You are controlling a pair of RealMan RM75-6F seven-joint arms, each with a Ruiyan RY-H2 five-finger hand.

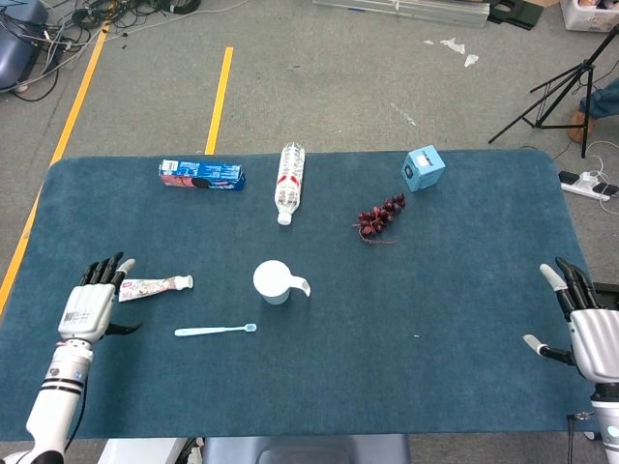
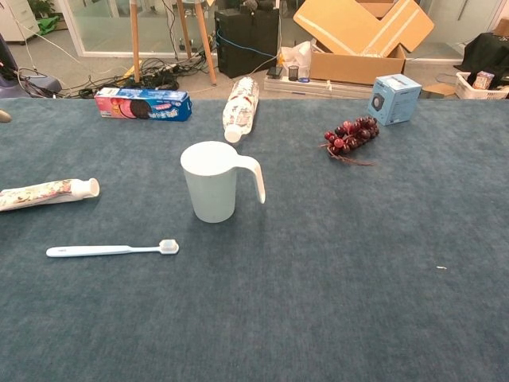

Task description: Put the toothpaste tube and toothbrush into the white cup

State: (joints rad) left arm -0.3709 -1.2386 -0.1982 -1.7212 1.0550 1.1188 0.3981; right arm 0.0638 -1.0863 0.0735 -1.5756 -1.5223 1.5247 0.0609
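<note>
The white cup (image 1: 274, 281) (image 2: 210, 181) stands upright mid-table, its handle pointing right. Left of it lies the toothpaste tube (image 1: 155, 286) (image 2: 48, 192), cap toward the cup. The pale blue toothbrush (image 1: 215, 331) (image 2: 111, 250) lies flat in front of the tube, bristle head to the right. My left hand (image 1: 92, 307) hovers with fingers spread just left of the tube's flat end, holding nothing. My right hand (image 1: 590, 333) is open at the table's right edge, far from all three. In the chest view only a fingertip (image 2: 4, 116) shows at the left border.
Along the far side lie a blue cookie pack (image 1: 201, 175), a plastic bottle on its side (image 1: 290, 181), a bunch of dark red grapes (image 1: 381, 217) and a small blue box (image 1: 424, 168). The table's front edge runs under my left forearm.
</note>
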